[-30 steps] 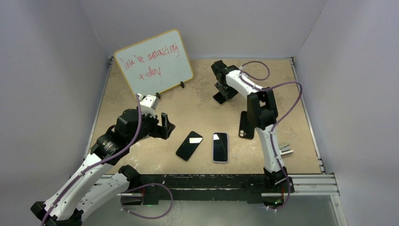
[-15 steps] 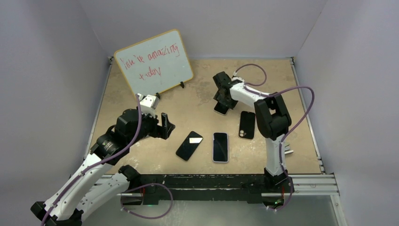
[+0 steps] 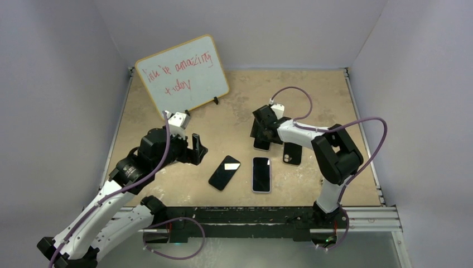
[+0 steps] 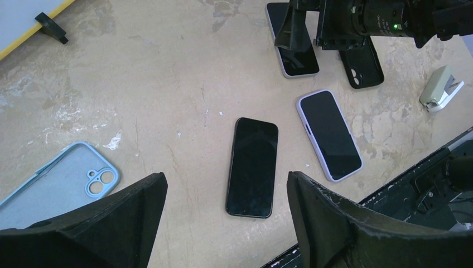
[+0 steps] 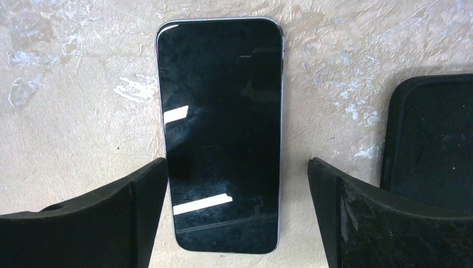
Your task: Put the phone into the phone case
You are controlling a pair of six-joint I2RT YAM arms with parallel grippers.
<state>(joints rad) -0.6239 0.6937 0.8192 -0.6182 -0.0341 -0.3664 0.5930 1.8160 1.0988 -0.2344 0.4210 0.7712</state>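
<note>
Flat black silver-edged phone (image 5: 220, 128) lies between the spread right fingers (image 5: 89, 218), matte black phone case (image 5: 432, 145) beside; left fingers (image 4: 95, 223) apart

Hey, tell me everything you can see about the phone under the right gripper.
The phone is a rectangle with rounded corners, a glossy black screen that catches light streaks, and a thin pale rim. It lies flat, screen up and dark, on the beige table, without a case. A black case lies beside it, apart. The jaws of the right gripper stand open on either side.
</note>
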